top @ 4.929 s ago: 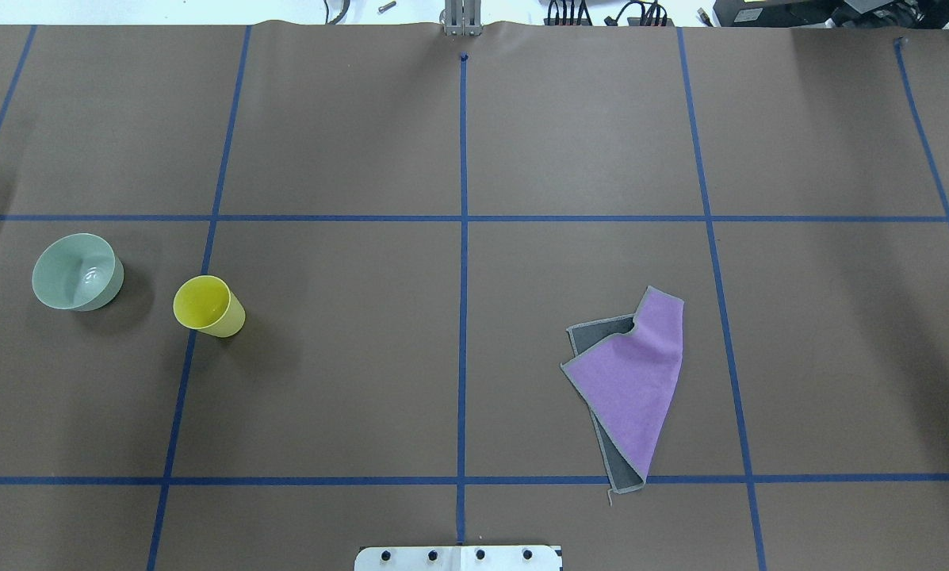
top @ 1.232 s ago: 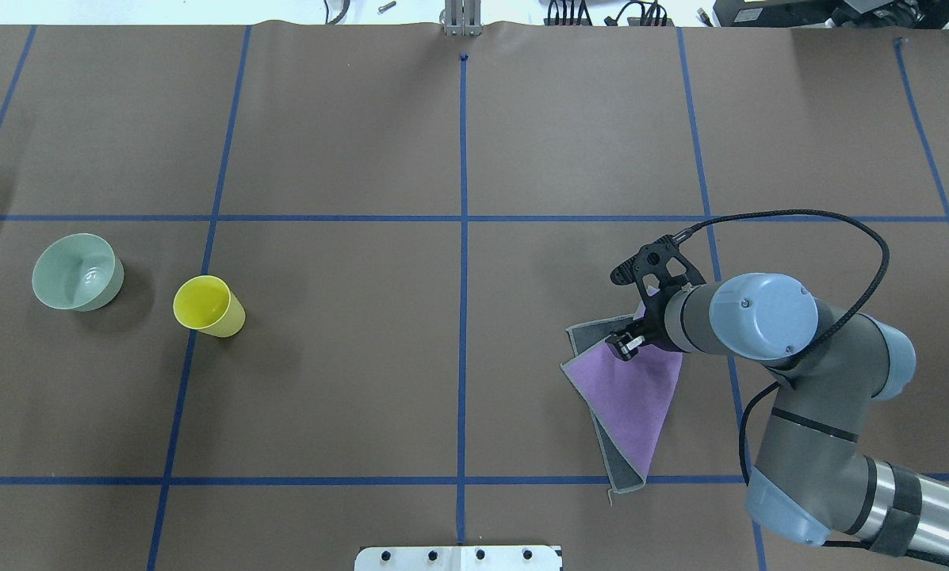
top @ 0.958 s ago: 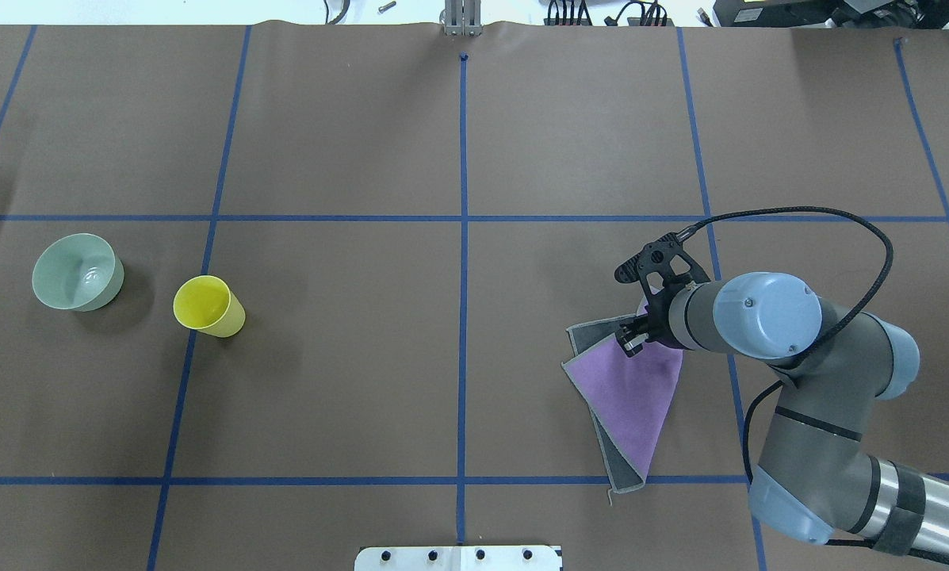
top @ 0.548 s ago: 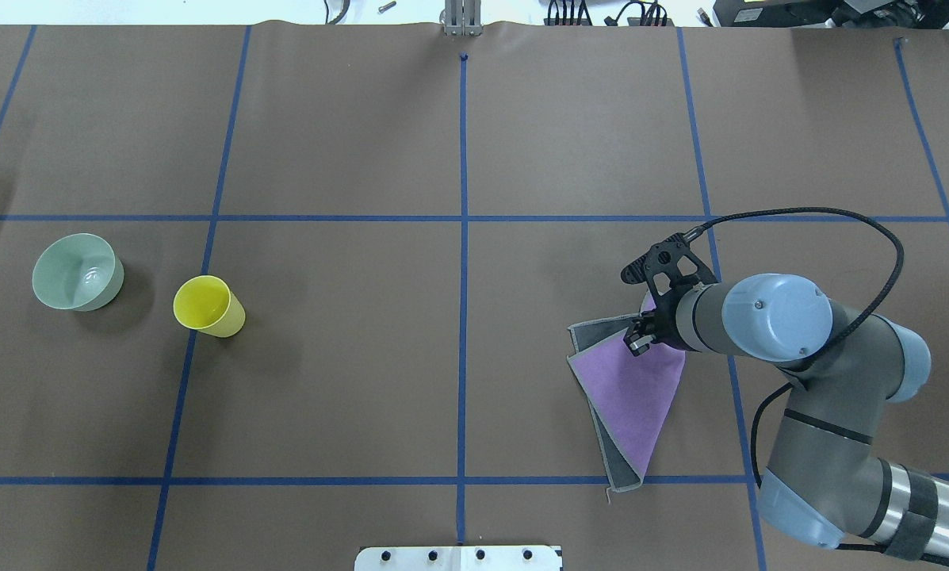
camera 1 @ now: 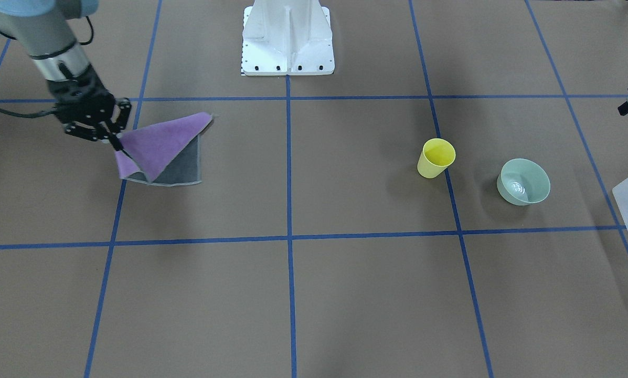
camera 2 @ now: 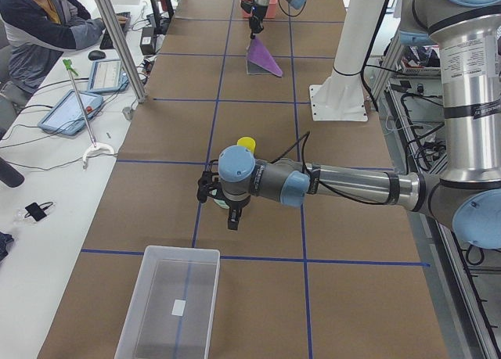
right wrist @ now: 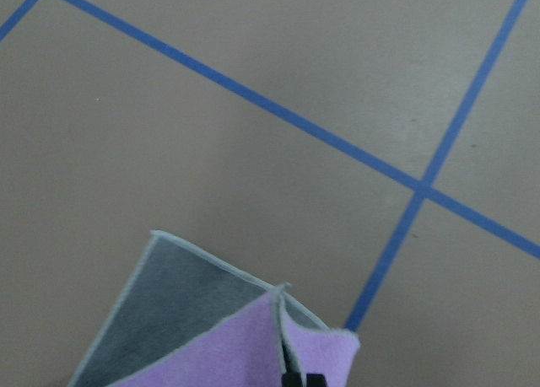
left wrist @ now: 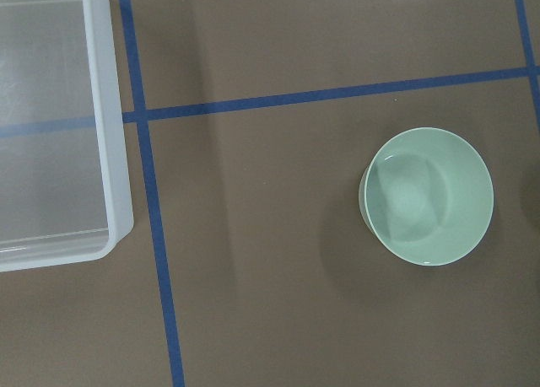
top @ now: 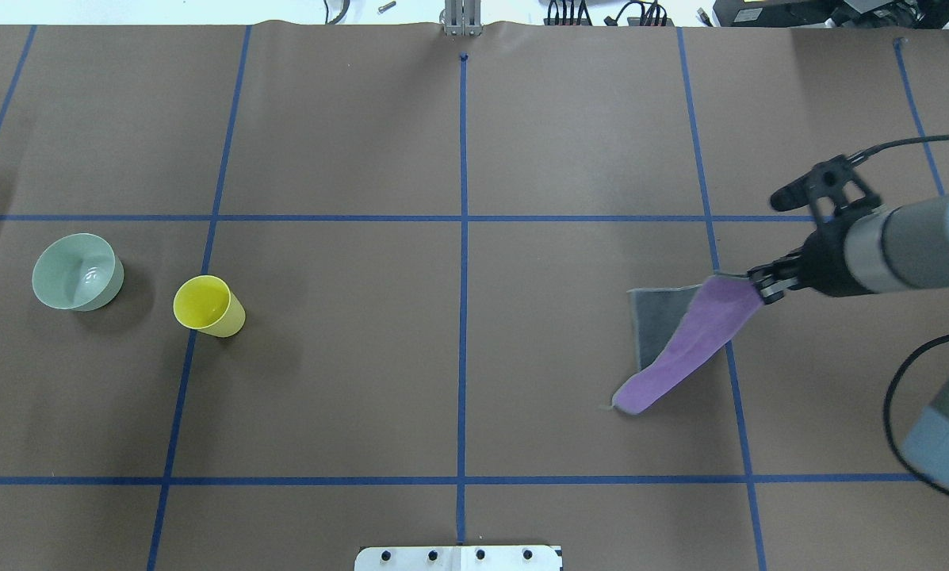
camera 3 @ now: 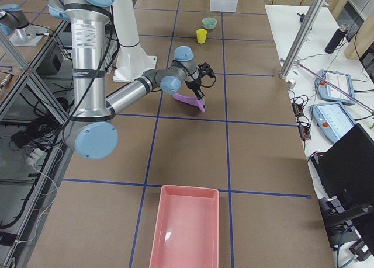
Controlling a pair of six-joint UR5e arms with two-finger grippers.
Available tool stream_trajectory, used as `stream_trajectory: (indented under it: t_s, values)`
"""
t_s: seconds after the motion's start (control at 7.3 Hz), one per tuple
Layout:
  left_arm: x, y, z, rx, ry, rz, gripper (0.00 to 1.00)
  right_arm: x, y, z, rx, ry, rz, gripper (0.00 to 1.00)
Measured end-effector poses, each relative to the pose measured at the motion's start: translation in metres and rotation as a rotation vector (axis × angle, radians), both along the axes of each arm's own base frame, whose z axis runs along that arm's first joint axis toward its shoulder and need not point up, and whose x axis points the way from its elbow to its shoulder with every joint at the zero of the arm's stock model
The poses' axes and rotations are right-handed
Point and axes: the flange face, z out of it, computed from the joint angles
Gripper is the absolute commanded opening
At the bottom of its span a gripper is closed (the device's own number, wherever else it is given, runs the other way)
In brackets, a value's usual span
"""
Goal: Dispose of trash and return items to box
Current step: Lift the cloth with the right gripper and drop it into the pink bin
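Note:
My right gripper (top: 763, 283) is shut on one corner of the lilac and grey cloth (top: 684, 349) and holds that corner up. The rest of the cloth trails down to the table (camera 1: 159, 149). The yellow cup (top: 207, 305) and the mint-green bowl (top: 76, 271) stand upright on the table's left side. The left wrist view looks down on the bowl (left wrist: 428, 196) and a corner of the frosted box (left wrist: 114, 151). My left gripper (camera 2: 227, 212) hovers near the cup and bowl, between them and the box (camera 2: 172, 312). It is open.
A pink tray (camera 3: 186, 233) lies at the table's end on my right. The white robot base (camera 1: 287, 39) stands at the middle of my edge. Blue tape lines cross the brown table cover. An operator sits beyond the far edge (camera 2: 47, 23).
My right gripper came in, closed on the cloth's upper corner, then rose and moved right, dragging and unfolding the cloth. The cup and bowl have not moved.

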Motion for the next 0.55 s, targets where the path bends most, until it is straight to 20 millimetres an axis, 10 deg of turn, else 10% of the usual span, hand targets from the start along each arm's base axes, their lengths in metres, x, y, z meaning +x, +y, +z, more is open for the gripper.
stream_trajectory:
  t_s: [0.55]
  values:
    - [0.005, -0.011, -0.009, 0.013, 0.008, -0.013, 0.98, 0.313, -0.017, 0.056, -0.005, 0.088, -0.01, 0.0]
